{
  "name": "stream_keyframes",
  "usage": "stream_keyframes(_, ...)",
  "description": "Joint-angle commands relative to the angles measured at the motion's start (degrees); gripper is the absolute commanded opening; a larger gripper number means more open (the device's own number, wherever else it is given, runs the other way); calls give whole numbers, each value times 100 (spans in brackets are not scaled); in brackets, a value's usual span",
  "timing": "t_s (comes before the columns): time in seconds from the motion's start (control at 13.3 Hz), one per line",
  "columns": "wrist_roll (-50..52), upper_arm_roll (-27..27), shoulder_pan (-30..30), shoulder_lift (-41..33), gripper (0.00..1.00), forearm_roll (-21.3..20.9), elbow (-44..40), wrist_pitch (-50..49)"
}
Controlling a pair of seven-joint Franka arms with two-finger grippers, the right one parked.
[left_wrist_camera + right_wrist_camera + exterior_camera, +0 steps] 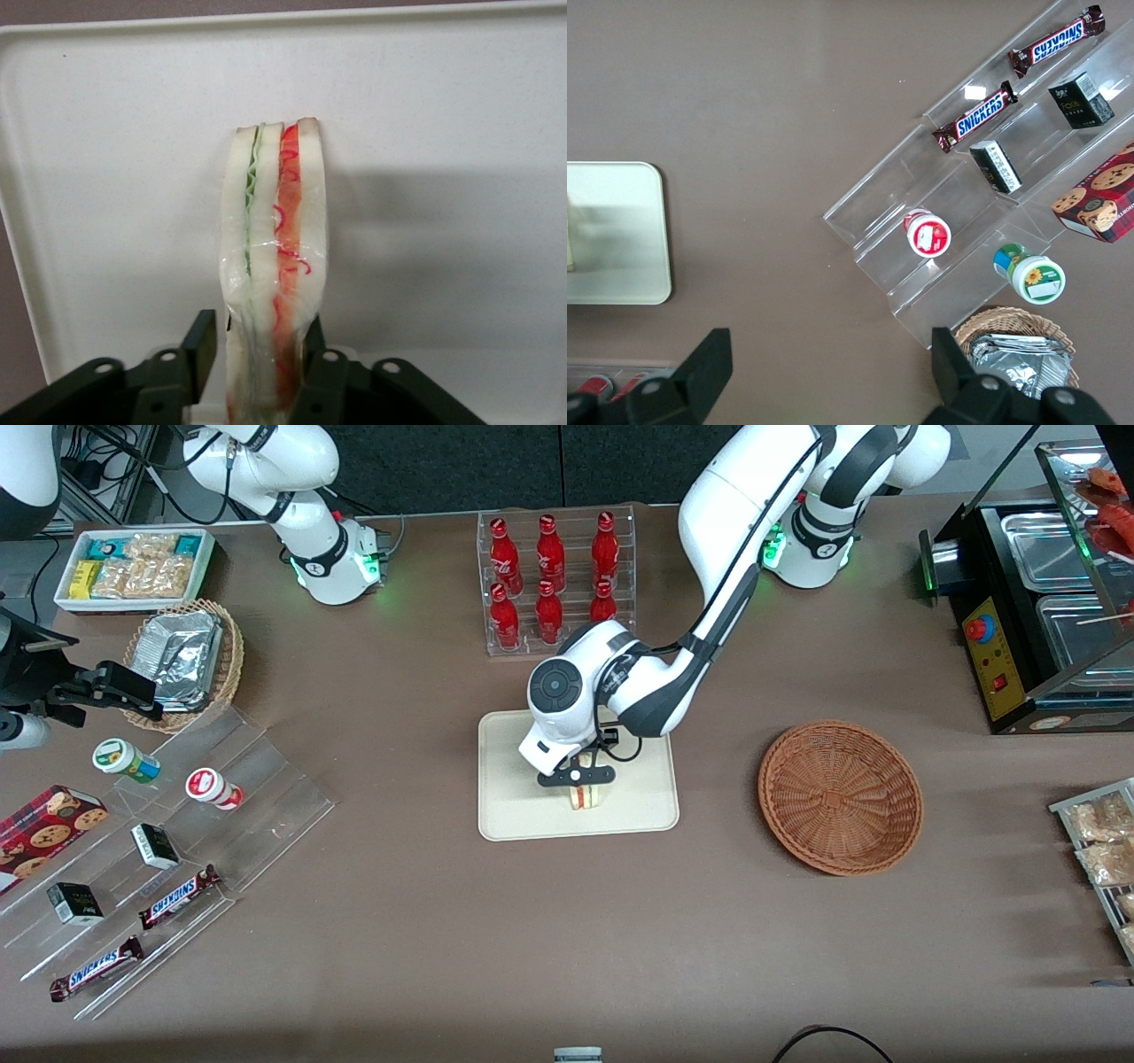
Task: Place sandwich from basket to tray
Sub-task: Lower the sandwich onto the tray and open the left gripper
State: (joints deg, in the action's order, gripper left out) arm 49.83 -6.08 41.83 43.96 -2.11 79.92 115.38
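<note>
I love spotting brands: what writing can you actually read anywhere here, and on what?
"SNICKERS": on each of two chocolate bars on the clear stepped stand.
Red bottles: white script, too small to read.
Small dark boxes, cookie box, round tubs: print unreadable.
Sandwich, held by the tool over the tray: no writing.

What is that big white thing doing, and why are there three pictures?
It is a robot arm on a table. One camera looks from the front; the other two ride on the arms' wrists. The arm's gripper, its two-fingered hand, hangs over the cream tray and pinches a wrapped sandwich standing on its edge. The wicker basket beside the tray is empty now. Red bottles stand farther from the front camera than the tray.
</note>
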Motion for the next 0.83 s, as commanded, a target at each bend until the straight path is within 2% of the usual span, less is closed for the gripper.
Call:
stream_keyframes(0.0, 133, 90, 98, 17, 100, -88, -179, -41)
stream_keyframes(0.3, 159, 107, -7, -342, 100, -36, -127, -129)
stream_keyframes(0.75, -25, 107, -806, -748, 100, 26, -13, -831)
